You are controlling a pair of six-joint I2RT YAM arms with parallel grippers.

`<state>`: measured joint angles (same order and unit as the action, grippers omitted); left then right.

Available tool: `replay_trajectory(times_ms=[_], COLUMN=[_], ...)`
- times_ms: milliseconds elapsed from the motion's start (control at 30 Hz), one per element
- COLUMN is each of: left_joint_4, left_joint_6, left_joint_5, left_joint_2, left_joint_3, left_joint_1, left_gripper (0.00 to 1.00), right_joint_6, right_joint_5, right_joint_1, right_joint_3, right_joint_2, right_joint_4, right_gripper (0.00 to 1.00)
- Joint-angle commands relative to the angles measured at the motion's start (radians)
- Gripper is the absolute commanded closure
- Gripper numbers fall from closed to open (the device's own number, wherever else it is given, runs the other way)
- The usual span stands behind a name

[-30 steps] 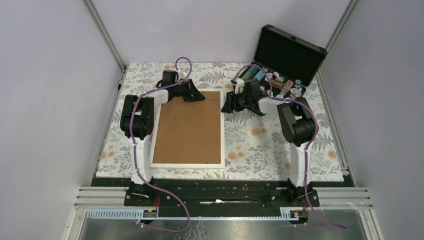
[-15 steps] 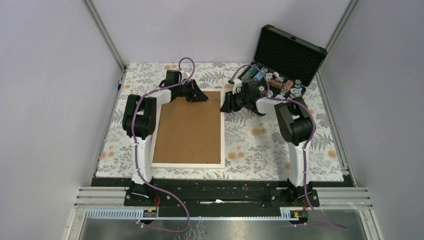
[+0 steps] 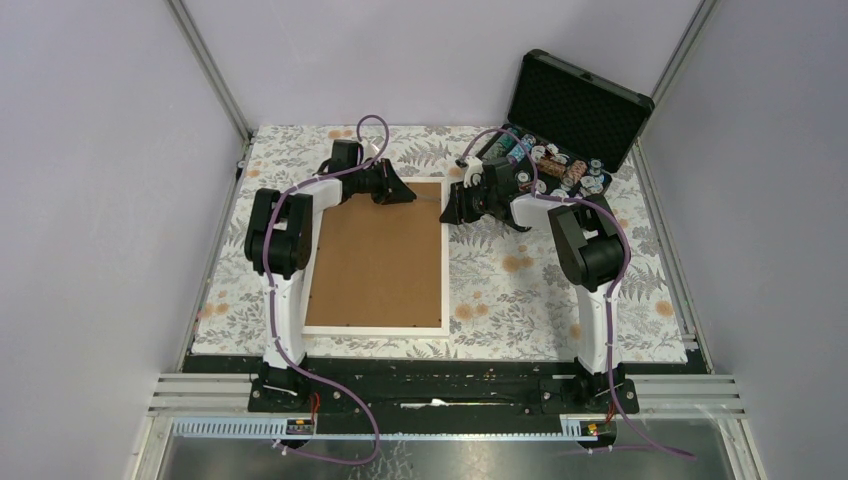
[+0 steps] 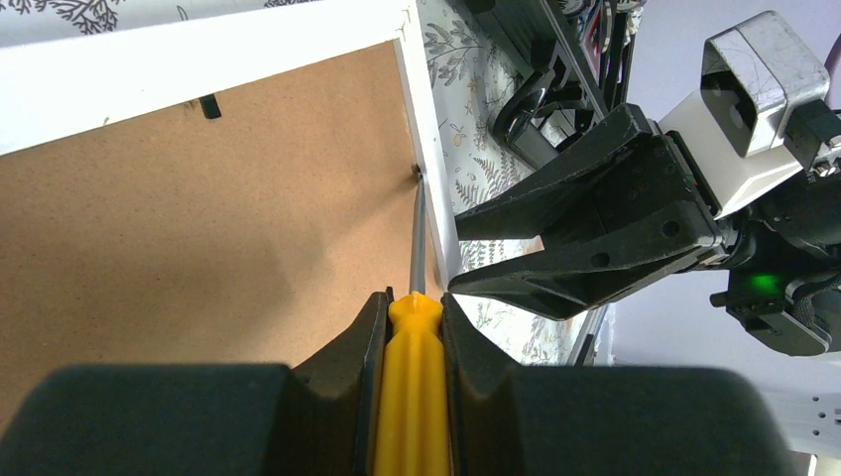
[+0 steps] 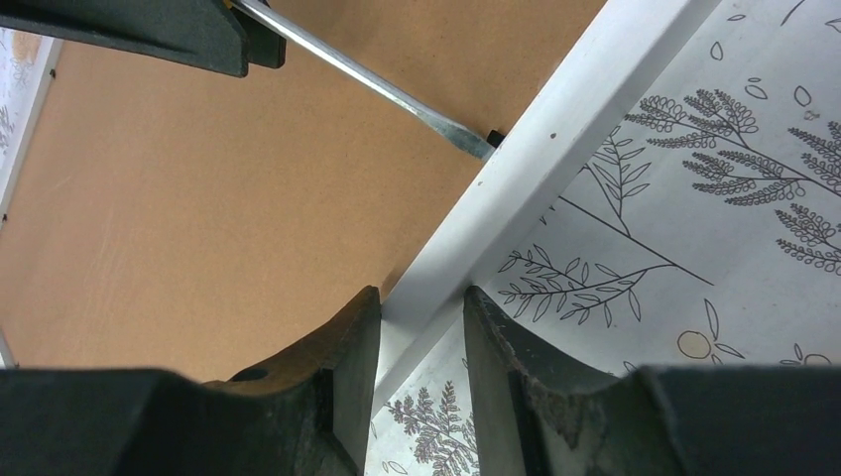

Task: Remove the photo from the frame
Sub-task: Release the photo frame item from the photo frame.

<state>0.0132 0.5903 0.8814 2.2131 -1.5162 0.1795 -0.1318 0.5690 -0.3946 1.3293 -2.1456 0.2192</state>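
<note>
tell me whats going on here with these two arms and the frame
The frame lies face down with its brown backing board in place, so the photo is not out yet. The left claw grips a yellow-handled screwdriver, whose tip is at a small black tab on the frame's right edge near the far corner. The right claw straddles that same white edge, a finger on each side. Whether it is pinching yet is unclear.

Light: bright, even, diffuse | shadows: soft, faint | top view: sharp | right wrist: right gripper's fingers point(image 5: 337, 397) dark, soft-edged | screwdriver shaft point(image 5: 367, 74) glints
</note>
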Motion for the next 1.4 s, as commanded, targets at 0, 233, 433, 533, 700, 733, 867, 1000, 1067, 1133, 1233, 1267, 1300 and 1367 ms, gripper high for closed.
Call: replay_trajectory(times_ms=[0, 233, 433, 533, 700, 733, 867, 1000, 1067, 1133, 1233, 1267, 1300, 1367], left_joint_4=[-0.043, -0.018, -0.036, -0.032, -0.033, -0.034, -0.042, -0.036, -0.034, -0.02, 0.039, 0.065, 0.091, 0.131], left_joint_6=[0.017, 0.012, 0.024, 0.04, 0.044, 0.045, 0.062, 0.072, 0.071, 0.062, 0.013, -0.006, -0.028, -0.061], left_joint_5=[-0.052, -0.045, -0.033, -0.013, 0.002, 0.0, -0.018, -0.027, -0.048, -0.075, -0.121, -0.14, -0.162, -0.204], left_joint_2=[-0.055, -0.042, -0.039, -0.013, 0.002, 0.0, 0.0, 0.006, 0.001, -0.006, -0.009, -0.009, -0.01, -0.014], left_joint_3=[0.004, -0.019, -0.018, -0.033, -0.034, -0.031, -0.03, -0.035, -0.035, -0.039, -0.076, -0.095, -0.111, -0.137], left_joint_1=[-0.017, -0.032, -0.038, -0.021, 0.0, 0.003, 0.007, 0.007, 0.011, 0.021, 0.045, 0.054, 0.061, 0.078], left_gripper=[1.0, 1.0, 1.0, 1.0, 1.0, 1.0, 1.0, 1.0, 1.0, 1.0, 1.0, 1.0, 1.0, 1.0], right_joint_6=[0.001, -0.011, -0.015, -0.016, -0.013, -0.01, -0.006, -0.006, 0.0, 0.003, 0.008, 0.009, 0.013, 0.017], right_joint_5=[-0.051, -0.038, -0.034, -0.028, -0.03, -0.03, -0.028, -0.024, -0.025, -0.026, -0.038, -0.044, -0.05, -0.063], right_joint_1=[-0.014, -0.012, -0.012, -0.012, -0.012, -0.012, -0.012, -0.013, -0.016, -0.022, -0.032, -0.035, -0.037, -0.041], right_joint_3=[0.04, 0.047, 0.052, 0.067, 0.064, 0.062, 0.061, 0.058, 0.056, 0.055, 0.063, 0.065, 0.069, 0.075], right_joint_2=[-0.041, -0.046, -0.054, -0.068, -0.064, -0.065, -0.065, -0.064, -0.066, -0.07, -0.076, -0.08, -0.083, -0.089], right_joint_4=[-0.01, -0.023, -0.026, -0.036, -0.038, -0.038, -0.039, -0.038, -0.038, -0.04, -0.053, -0.059, -0.064, -0.076], right_gripper=[0.6, 0.6, 0.6, 0.6, 0.61, 0.61, 0.62, 0.63, 0.63, 0.64, 0.64, 0.64, 0.65, 0.65])
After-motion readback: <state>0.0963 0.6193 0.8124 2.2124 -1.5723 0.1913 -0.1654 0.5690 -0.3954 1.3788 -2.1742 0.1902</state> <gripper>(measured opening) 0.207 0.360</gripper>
